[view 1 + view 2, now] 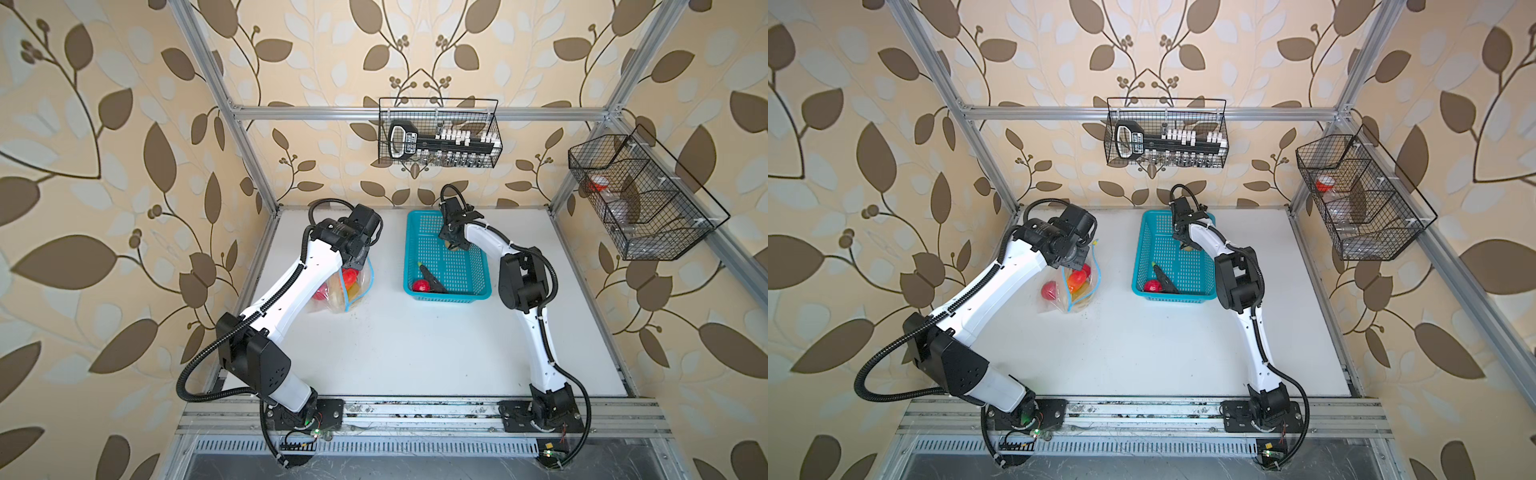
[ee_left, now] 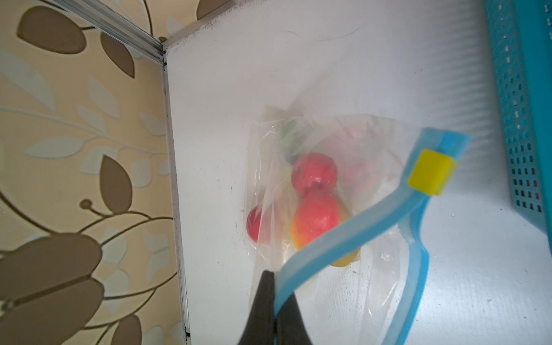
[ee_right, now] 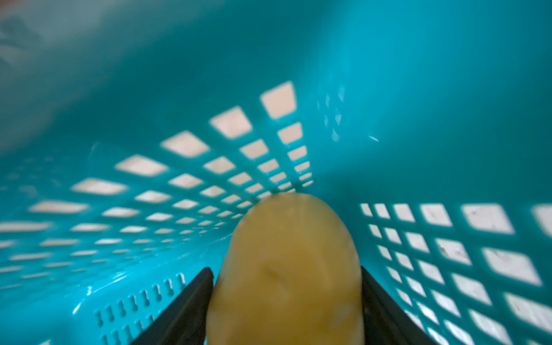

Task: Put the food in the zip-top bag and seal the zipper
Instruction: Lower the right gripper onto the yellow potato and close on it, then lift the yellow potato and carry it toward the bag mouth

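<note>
Tabletop (image 1: 415,353): basket (image 1: 446,296) right of centre, bag (image 1: 332,295) on the left, well apart. The bag mouth is open and the bag is partly loaded: bagged tomatoes (image 2: 313,173), pepper (image 2: 315,221), a yellow piece (image 2: 346,260) and something green show through the film. The basket holds eggplant (image 1: 432,280), tomato (image 1: 420,285) and potato (image 3: 286,233). Right claw (image 3: 286,270) straddles the potato low in the basket, fingers against both its sides. Zipper (image 2: 343,230) gapes, unsealed. Left claw (image 2: 273,301) is pinched tight on the strip. Slider (image 2: 430,173) sits at one end. Judgement: loading is past halfway, sealing not begun.
</note>
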Available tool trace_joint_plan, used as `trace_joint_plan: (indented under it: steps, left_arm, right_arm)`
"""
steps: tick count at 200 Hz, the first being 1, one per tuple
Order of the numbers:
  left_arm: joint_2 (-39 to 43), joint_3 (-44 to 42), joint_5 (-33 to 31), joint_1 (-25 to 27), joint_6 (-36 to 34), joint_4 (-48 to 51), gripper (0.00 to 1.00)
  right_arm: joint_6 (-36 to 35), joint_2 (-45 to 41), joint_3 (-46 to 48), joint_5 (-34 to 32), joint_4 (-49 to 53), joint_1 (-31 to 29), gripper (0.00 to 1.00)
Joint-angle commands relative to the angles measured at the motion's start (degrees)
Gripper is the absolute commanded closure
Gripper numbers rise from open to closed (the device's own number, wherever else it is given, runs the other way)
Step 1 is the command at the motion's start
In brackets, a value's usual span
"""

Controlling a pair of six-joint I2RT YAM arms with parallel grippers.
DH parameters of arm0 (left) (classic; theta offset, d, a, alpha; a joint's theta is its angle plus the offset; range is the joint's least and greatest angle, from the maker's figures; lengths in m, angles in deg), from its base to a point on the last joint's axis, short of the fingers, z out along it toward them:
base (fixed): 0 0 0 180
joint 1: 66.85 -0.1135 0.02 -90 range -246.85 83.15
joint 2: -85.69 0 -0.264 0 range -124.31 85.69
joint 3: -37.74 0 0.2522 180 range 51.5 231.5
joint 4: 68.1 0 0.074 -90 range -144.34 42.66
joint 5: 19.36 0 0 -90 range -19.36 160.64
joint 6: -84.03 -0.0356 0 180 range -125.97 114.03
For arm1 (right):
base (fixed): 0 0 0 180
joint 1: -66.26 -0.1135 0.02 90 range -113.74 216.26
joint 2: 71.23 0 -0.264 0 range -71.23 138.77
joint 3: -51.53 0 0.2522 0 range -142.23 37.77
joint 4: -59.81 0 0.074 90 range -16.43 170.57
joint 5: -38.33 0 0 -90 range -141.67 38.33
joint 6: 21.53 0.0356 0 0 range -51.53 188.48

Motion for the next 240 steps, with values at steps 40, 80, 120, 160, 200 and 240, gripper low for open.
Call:
trace_joint_plan:
  steps: [40,80,120,160,200,240]
  left_arm:
    - [-0.15,1.6,-1.36,-0.62,0.01,0.37,1.0]
    - [-0.22,1.83,-1.39,-0.62,0.1,0.56,1.0]
    - [0.53,0.92,-1.78,-0.62,-0.07,-0.05,1.0]
    - [0.92,0.83,-1.74,-0.78,-0.07,-0.14,1.0]
    - [1.17,0.6,-1.05,-0.81,-0.07,-0.23,1.0]
    - [1.43,0.43,-0.75,-0.8,-0.07,-0.39,1.0]
  right_arm:
    - [0.3,-6.33,9.35,2.38,-7.37,0.11,0.39]
    - [-1.08,-9.82,11.58,4.6,-8.76,0.16,0.39]
    - [-0.74,-13.9,15.76,8.02,-11.75,0.18,0.39]
    - [0.6,-17.8,19.78,11.55,-14.07,0.22,0.4]
    - [2.52,-22.53,25.32,14.85,-17.62,0.17,0.4]
    - [4.82,-26.97,30.73,16.34,-19.88,0.03,0.4]
